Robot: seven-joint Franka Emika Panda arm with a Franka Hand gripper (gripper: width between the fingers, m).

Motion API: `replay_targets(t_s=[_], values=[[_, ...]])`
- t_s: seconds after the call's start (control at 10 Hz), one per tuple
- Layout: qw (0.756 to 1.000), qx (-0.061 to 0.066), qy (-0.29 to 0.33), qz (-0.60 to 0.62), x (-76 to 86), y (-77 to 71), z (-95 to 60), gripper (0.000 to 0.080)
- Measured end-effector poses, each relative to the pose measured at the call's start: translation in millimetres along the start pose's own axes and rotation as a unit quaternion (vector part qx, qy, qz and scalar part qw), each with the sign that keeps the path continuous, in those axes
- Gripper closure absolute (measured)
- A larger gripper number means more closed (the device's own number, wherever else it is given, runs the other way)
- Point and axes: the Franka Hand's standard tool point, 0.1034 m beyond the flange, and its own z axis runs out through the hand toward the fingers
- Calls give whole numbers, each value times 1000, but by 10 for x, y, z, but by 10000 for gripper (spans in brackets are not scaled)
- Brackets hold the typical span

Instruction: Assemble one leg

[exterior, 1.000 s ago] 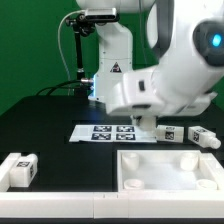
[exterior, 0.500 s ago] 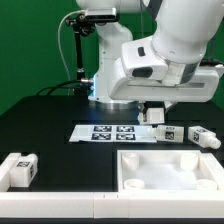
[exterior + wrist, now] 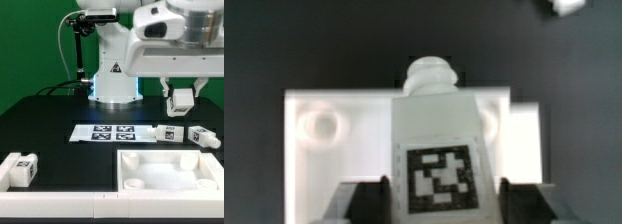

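Observation:
My gripper (image 3: 182,96) is raised high above the table at the exterior view's right and is shut on a white leg (image 3: 183,99) with a black-and-white tag. In the wrist view the leg (image 3: 436,130) stands between my two dark fingers (image 3: 370,200), its peg end pointing away over the large white panel (image 3: 322,125) below. Two more legs lie on the table: one (image 3: 170,132) by the marker board and one (image 3: 204,137) at the right. Another leg (image 3: 20,168) rests at the front left.
The marker board (image 3: 112,133) lies flat mid-table. The large white square panel (image 3: 170,170) sits at the front right with round holes in its corners. The robot base (image 3: 112,70) stands behind, before a green backdrop.
The arm has risen from just above the table by the marker board, lifting a leg up and to the exterior view's right; the leg now hangs well above the table.

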Motion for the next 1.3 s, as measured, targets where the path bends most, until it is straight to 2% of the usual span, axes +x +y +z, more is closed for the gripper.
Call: replay_targets(t_s=[0.1,0.3,0.4,0.6,0.7,0.8,0.9,1.1,1.2,1.3], values=[[1000,2,26,-1,-57,-9,27,515],[994,9,108,-3,28,-31,13,514],[988,11,151,-8,105,-40,-7,514],[960,3,277,-50,469,-69,-211,514],[943,-2,326,-66,498,-18,-210,514],[939,-1,338,-64,463,-21,-170,514],[924,-1,377,-64,492,-12,-206,514],[922,-3,381,-63,487,7,-136,514],[925,-5,376,-63,509,21,-39,514],[924,-5,376,-66,608,-23,17,514]])
